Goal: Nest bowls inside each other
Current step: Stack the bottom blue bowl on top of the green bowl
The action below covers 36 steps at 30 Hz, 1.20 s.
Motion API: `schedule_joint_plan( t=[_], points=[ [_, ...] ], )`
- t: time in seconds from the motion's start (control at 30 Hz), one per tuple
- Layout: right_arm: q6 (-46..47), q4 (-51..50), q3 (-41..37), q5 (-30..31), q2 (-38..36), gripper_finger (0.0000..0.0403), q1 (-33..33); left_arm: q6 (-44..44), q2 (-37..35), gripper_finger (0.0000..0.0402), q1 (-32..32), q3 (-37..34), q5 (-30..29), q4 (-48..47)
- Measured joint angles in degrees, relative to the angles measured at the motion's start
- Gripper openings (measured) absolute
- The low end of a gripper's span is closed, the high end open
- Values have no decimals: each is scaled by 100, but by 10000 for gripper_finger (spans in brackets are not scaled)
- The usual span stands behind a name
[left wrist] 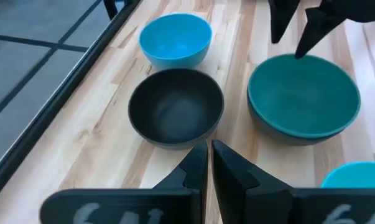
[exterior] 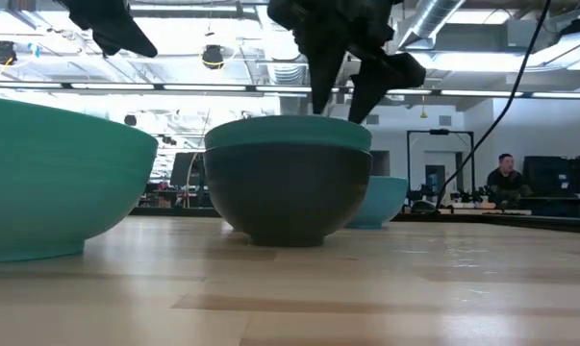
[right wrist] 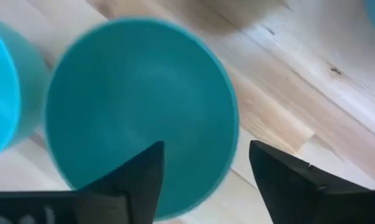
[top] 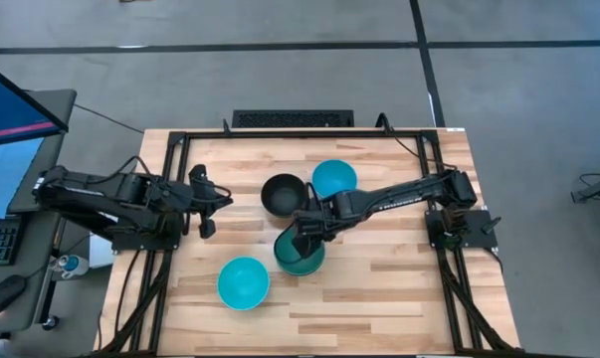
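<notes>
A teal-green bowl [top: 301,261] sits nested in a black bowl [exterior: 290,192] at mid-table; its rim [exterior: 290,133] shows above the black one. My right gripper [top: 301,237] hangs open just above this stack's far rim. A second black bowl [top: 283,194] stands alone beyond it, with a cyan bowl [top: 333,177] to its right. Another cyan bowl [top: 243,282] rests near the front edge. My left gripper [top: 220,199] waits shut at the table's left, facing the lone black bowl [left wrist: 175,109]. My right gripper [right wrist: 206,174] comes from above, pointing down, open over the teal bowl's rim [right wrist: 227,124]. One finger [right wrist: 137,180] is over the inside and the other [right wrist: 287,180] outside. Whether either finger touches the rim, I cannot tell.
A black metal frame [top: 170,149] borders the wooden table [top: 399,288]. Bare wood lies to the front right. A monitor and keyboard [top: 1,239] stand off the left side. A person [exterior: 504,173] sits far back in the room.
</notes>
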Motion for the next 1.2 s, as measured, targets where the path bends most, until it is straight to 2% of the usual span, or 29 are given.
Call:
schedule_joint_plan(
  t=[0.13, 0.27, 0.33, 0.5, 0.63, 0.77, 0.9, 0.97, 1.2],
  points=[
    [13, 298, 325, 93, 0, 264, 96, -233, -64, 14, 0, -597, 44, 448],
    [-219, 370, 845, 371, -6, 261, 220, -496, -142, 13, -102, -1088, 543, 1246],
    [-232, 202, 922, 619, -11, 257, 198, -716, -201, 9, -315, -1169, 591, 1586],
    [-280, -504, 941, 824, -2, 255, 73, -1371, -203, 2, -1488, -1220, -46, 1240],
    [-296, -1207, 942, 979, -2, 255, 63, -2535, 141, 2, -2470, -1231, -96, 379],
    [-338, -1397, 943, 1191, -2, 255, -9, -2665, 705, 3, -3119, -1217, -54, 748],
    [-436, -1393, 943, 1197, -2, 255, -55, -2568, 1466, 1, -3197, -1232, 391, 1503],
    [-442, -1395, 943, 1211, -2, 255, -51, -2656, 1680, 1, -3150, -1225, 373, 1612],
    [-593, -1949, 943, 1251, -2, 255, -90, -2539, 1546, 2, -2819, -1230, 227, 1179]
  ],
)
